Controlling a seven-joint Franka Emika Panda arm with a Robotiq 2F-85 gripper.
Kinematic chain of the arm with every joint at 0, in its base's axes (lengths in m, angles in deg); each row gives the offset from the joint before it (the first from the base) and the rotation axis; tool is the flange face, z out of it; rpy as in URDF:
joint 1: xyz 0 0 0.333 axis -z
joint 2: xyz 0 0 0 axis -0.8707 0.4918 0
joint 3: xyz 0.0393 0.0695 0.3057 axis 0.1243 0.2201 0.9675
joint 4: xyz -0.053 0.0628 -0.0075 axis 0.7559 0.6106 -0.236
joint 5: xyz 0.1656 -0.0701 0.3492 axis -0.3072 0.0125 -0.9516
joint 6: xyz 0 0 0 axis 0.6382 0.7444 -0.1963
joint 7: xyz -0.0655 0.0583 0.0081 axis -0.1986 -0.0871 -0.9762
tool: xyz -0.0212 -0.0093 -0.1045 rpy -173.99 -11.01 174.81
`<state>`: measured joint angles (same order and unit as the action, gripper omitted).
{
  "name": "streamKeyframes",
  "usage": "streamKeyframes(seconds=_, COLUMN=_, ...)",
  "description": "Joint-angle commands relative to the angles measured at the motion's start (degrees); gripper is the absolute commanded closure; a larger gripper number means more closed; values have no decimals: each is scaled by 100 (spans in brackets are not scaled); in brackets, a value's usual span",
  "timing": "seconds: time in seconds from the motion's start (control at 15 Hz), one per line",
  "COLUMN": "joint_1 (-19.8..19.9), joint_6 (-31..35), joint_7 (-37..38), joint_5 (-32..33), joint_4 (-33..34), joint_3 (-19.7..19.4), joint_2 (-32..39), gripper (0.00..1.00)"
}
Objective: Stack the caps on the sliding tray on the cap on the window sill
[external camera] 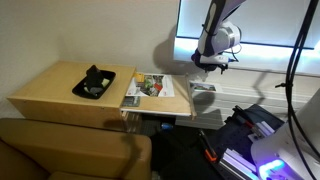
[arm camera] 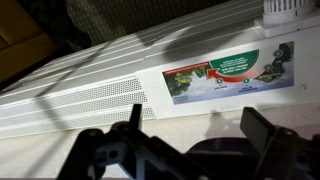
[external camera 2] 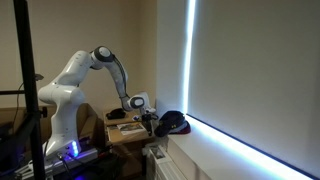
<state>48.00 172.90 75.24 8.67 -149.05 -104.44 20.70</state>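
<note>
A dark cap point(external camera 2: 174, 123) lies on the white window sill point(external camera 2: 230, 150). It also shows at the bottom of the wrist view point(arm camera: 215, 160), between my fingers. My gripper point(external camera 2: 149, 124) hangs just above the sill beside this cap. Its fingers are spread wide in the wrist view point(arm camera: 200, 135), so it is open. A black dish with a few things in it lies on the light wooden cabinet top point(external camera: 50, 90), well away from my gripper point(external camera: 210, 66).
A colourful printed sheet point(external camera: 150, 87) lies at the tray's edge nearest the arm. A white perforated vent panel point(arm camera: 90, 95) with a green and red sticker point(arm camera: 230, 72) runs under the sill. A brown sofa point(external camera: 70, 150) and lit equipment point(external camera: 265, 140) stand nearby.
</note>
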Motion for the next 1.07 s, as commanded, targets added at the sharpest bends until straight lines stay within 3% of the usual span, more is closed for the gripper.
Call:
streamKeyframes(seconds=0.0, joint_1=168, joint_6=-186, joint_7=18, joint_5=-41, joint_4=82, joint_3=140, joint_2=8, gripper=0)
streamKeyframes(seconds=0.33, joint_1=71, joint_6=59, joint_7=428, joint_5=-63, joint_4=47, joint_3=-86, joint_2=9, gripper=0)
streamKeyframes(seconds=0.8, joint_1=-453, joint_6=874, joint_7=1223, joint_5=-154, joint_4=-118, joint_3=-837, joint_2=74, gripper=0)
streamKeyframes(seconds=1.0, joint_1=-257, joint_6=845, joint_7=979, joint_5=-232, joint_4=-159, joint_3=-606, joint_2=-141, gripper=0)
